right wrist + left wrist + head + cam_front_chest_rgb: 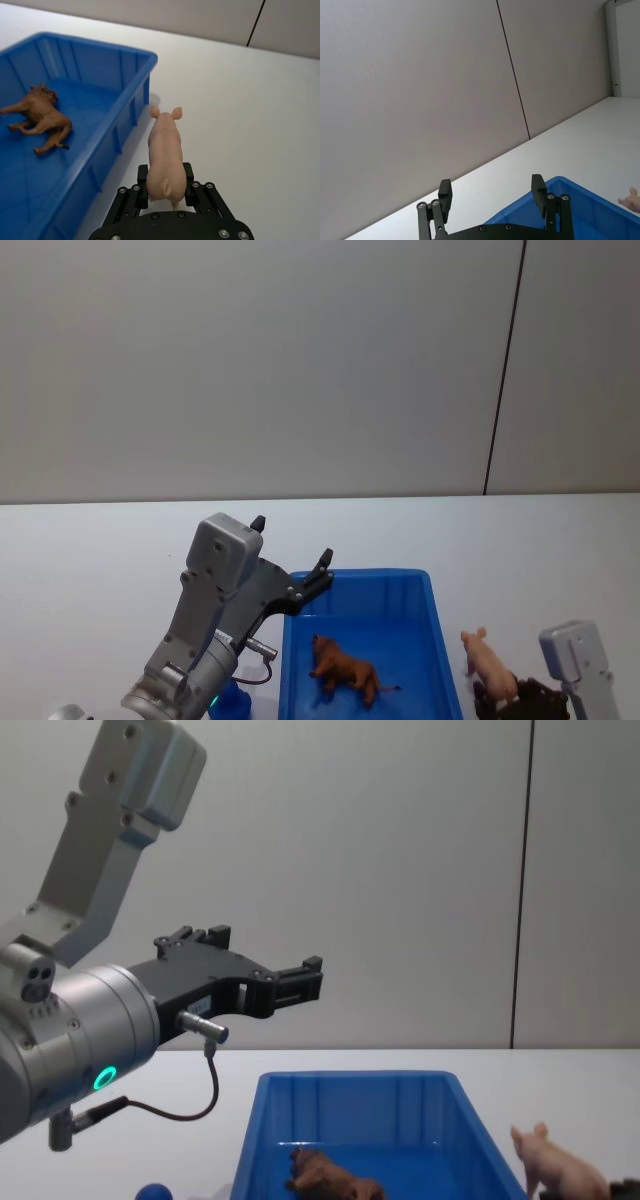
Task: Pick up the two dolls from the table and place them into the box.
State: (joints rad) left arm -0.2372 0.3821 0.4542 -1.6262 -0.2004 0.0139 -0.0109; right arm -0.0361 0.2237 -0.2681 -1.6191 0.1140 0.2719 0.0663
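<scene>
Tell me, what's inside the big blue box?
A brown toy animal lies on its side on the floor of the bright blue plastic bin. Nothing else shows there; its walls cover some floor edges.

Bare robot test lab. A plain white counter [90, 540] runs back to blank grey wall panels [250, 360]. In the head view, one dark vertical seam [505, 370] splits the panels at two o'clock and a grey robot arm [205, 620] rises at seven o'clock.
</scene>
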